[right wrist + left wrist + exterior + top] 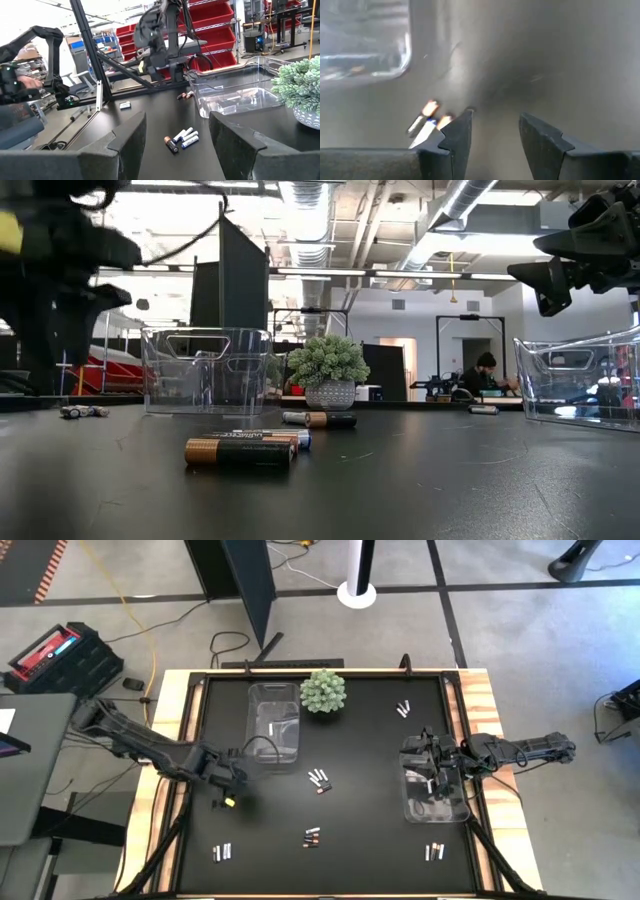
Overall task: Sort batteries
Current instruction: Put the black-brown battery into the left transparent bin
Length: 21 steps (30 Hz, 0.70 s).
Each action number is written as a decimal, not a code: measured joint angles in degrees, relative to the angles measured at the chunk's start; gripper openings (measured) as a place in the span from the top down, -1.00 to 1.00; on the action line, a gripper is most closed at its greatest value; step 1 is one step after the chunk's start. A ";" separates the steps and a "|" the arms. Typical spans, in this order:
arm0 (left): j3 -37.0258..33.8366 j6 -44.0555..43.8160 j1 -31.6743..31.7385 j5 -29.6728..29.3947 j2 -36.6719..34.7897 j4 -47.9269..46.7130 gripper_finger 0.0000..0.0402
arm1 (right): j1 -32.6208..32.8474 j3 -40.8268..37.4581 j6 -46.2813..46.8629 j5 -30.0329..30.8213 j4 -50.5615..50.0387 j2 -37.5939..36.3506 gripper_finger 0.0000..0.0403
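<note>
Sorting looks partway done at best, prob. early. The left clear bin (273,723) holds at least one pale cell; the right clear bin (434,785) shows a few small items inside, but the right arm covers much of it, so can't give a count. Most batteries (319,780) lie loose on the black bench (370,740). In the high view I count approx. five loose clusters: one bench-centre, one nearer the front (312,837), one front-left (222,852), one front-right (434,852), one at the back right (403,709). Each looks like two to four cells, dark w/ copper ends mixed w/ pale ones; exact totals too small to tell. Two bins, one green spiky plant (323,690). Left end effector (495,132) hangs low over the bench just beside the left bin, fingers parted, nothing between them; two or three cells (427,120) lie just beside one finger. Right end effector (177,137) hovers over the right bin, fingers wide apart, empty.
</note>
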 joint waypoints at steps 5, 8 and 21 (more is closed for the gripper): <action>0.00 -0.58 0.05 -2.01 6.20 0.04 0.23 | 0.02 0.02 0.00 0.02 0.00 0.00 -0.17; 0.00 -0.49 0.05 -1.75 9.18 0.05 0.23 | 0.02 0.02 0.00 0.02 0.00 0.02 -0.17; 0.04 -0.07 0.05 -1.74 14.54 0.10 0.23 | 0.02 0.01 0.00 0.01 0.00 0.02 -0.17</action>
